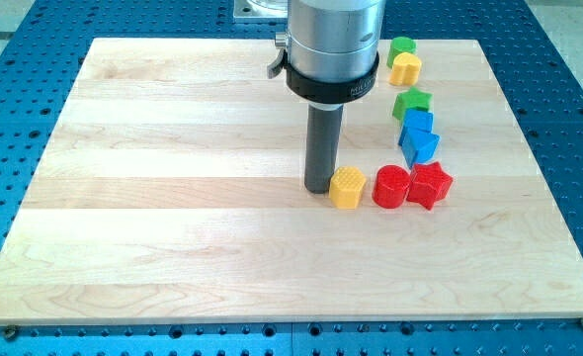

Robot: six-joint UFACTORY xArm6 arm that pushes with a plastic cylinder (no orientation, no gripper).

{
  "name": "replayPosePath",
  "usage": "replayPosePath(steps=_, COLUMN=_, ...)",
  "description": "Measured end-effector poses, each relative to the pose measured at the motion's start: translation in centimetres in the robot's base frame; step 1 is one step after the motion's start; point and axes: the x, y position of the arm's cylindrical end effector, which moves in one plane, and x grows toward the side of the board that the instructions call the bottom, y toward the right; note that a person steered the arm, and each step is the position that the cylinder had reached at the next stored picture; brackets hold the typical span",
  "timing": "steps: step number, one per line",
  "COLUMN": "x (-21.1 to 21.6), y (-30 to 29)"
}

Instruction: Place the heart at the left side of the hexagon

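A yellow heart [404, 68] lies near the board's top right, touching a green block [401, 46] above it. A yellow hexagon [346, 187] lies right of the board's centre. My tip [318, 190] stands on the board right at the hexagon's left side, touching it or nearly so. The heart is far from my tip, up and to the view's right. The rod and its metal housing hide part of the board behind them.
A red cylinder [391, 186] lies just right of the hexagon, with a red star [429, 185] touching it. Above them, two blue blocks [417, 123] [420, 146] and a green star [411, 103] form a column. The wooden board [173, 198] sits on a blue perforated table.
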Motion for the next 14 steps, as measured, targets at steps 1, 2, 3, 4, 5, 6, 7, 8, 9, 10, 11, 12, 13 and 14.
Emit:
replayPosePath(steps=1, x=-0.1, y=0.0)
replayPosePath(steps=2, x=-5.3, y=0.1)
replayPosePath(steps=3, x=-11.9, y=2.1)
replayPosePath(steps=4, x=-16.6, y=5.8)
replayPosePath(steps=5, x=-18.6, y=13.5)
replayPosePath(steps=6, x=-18.0, y=15.6)
replayPosePath(steps=7, x=-18.5, y=21.7)
replayPosePath(steps=8, x=-22.6, y=26.5)
replayPosePath(steps=9, x=-25.0, y=21.2)
replayPosePath(steps=10, x=-19.2, y=14.0)
replayPosePath(steps=11, x=-19.1, y=12.2)
replayPosePath(steps=12, x=-19.7, y=17.1)
replayPosePath(steps=13, x=-18.1, y=18.2)
replayPosePath(steps=14, x=-16.6, y=15.2)
